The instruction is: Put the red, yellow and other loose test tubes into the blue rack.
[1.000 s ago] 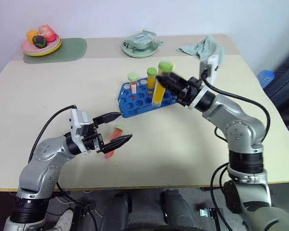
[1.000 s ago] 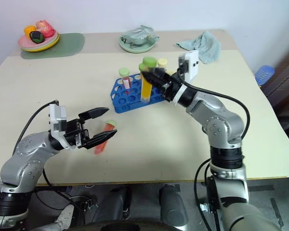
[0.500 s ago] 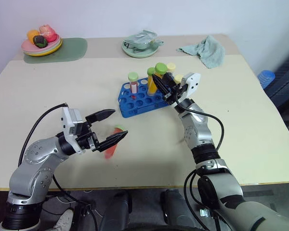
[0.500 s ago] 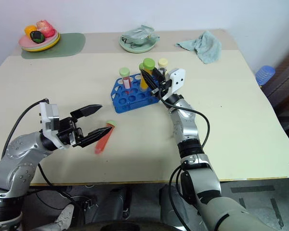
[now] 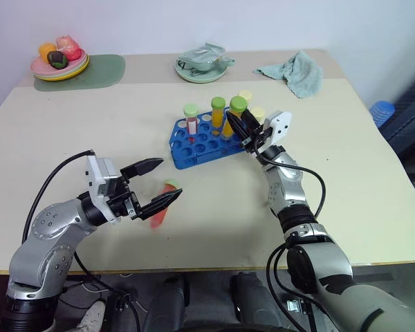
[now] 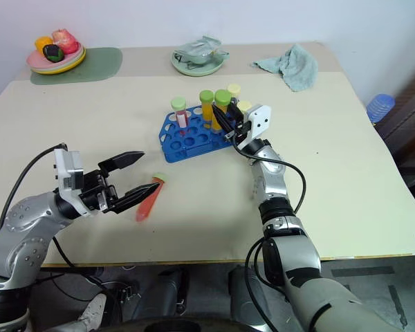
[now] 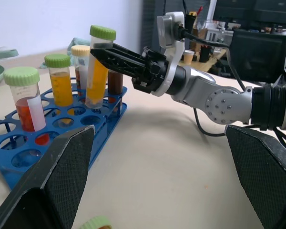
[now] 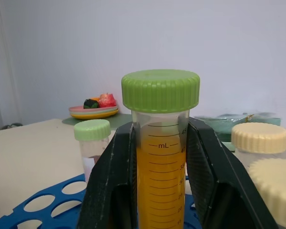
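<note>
The blue rack [image 5: 194,149] stands mid-table. My right gripper [image 5: 234,126] is shut on a yellow test tube with a green cap [image 8: 160,157]. It holds the tube upright over the rack's right end, the lower end down at the grid of holes [image 7: 93,101]. A dark brown tube [image 7: 115,82] stands in the rack just behind those fingers. The red test tube [image 5: 163,209] lies on the table in front of the rack, its pale green cap [image 5: 169,185] toward the rack. My left gripper [image 5: 159,183] hovers open above it, one finger on either side.
The rack also holds a white-labelled tube [image 5: 191,119], a second yellow tube [image 5: 218,114] and two cream-capped tubes [image 5: 246,96]. At the back are a plate of food [image 5: 59,61] on a green mat [image 5: 97,71], a pale green dish [image 5: 204,63] and a teal cloth [image 5: 294,72].
My right gripper has carried the yellow tube forward and down onto the rack, and the arm has swung in under it. The left gripper has stayed open over the red tube.
</note>
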`<act>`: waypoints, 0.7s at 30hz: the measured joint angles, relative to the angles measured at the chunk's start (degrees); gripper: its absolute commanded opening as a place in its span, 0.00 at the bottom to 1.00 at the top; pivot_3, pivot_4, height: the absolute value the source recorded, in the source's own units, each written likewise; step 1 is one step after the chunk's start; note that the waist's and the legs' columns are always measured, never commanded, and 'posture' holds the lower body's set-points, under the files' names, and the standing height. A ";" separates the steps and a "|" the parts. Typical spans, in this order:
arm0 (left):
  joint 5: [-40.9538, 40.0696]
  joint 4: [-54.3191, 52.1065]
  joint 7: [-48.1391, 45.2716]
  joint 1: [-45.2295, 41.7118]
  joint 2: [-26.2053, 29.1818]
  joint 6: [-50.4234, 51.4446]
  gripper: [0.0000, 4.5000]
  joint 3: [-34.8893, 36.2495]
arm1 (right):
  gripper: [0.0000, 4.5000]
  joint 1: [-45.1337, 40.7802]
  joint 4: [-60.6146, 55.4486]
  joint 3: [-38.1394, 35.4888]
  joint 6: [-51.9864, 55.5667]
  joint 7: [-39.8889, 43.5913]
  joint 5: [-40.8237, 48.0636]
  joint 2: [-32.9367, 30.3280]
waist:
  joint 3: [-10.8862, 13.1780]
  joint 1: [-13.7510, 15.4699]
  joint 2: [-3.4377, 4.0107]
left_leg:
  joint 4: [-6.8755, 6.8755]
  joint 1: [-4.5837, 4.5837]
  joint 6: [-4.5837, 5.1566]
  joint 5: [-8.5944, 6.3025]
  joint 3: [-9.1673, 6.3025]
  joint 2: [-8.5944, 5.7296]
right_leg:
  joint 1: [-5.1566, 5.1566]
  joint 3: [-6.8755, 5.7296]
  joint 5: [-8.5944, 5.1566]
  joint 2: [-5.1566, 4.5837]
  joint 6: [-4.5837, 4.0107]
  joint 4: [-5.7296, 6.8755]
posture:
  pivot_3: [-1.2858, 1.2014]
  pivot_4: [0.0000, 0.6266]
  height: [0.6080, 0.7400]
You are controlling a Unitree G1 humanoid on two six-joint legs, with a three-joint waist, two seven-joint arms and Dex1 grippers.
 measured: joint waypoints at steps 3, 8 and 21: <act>0.00 0.03 -0.12 -0.56 0.00 0.00 1.00 -0.08 | 0.18 1.96 -2.29 0.20 -0.10 1.06 0.01 -0.19 | 0.00 0.03 0.00 | 0.00 0.00 0.00 0.00 -0.01 0.00 | 0.01 0.00 0.00 0.00 0.00 0.00 | 0.52 0.24 1.00; 0.00 0.05 -0.59 -1.07 -0.02 -0.01 1.00 -0.18 | 0.18 5.06 -6.16 0.72 -0.07 1.58 -0.03 -0.11 | -0.01 0.01 0.00 | 0.01 0.02 0.00 0.00 -0.01 0.00 | 0.02 0.00 0.00 0.00 0.00 0.01 | 0.52 0.24 1.00; 0.03 0.56 -0.98 -1.56 -0.31 -0.01 1.00 -0.69 | 0.18 4.70 -5.66 3.26 -1.63 2.11 -3.07 -0.11 | -0.02 -0.09 -0.01 | 0.01 0.09 -0.02 0.01 0.00 0.00 | 0.06 0.01 0.00 0.02 0.00 0.05 | 0.52 0.24 1.00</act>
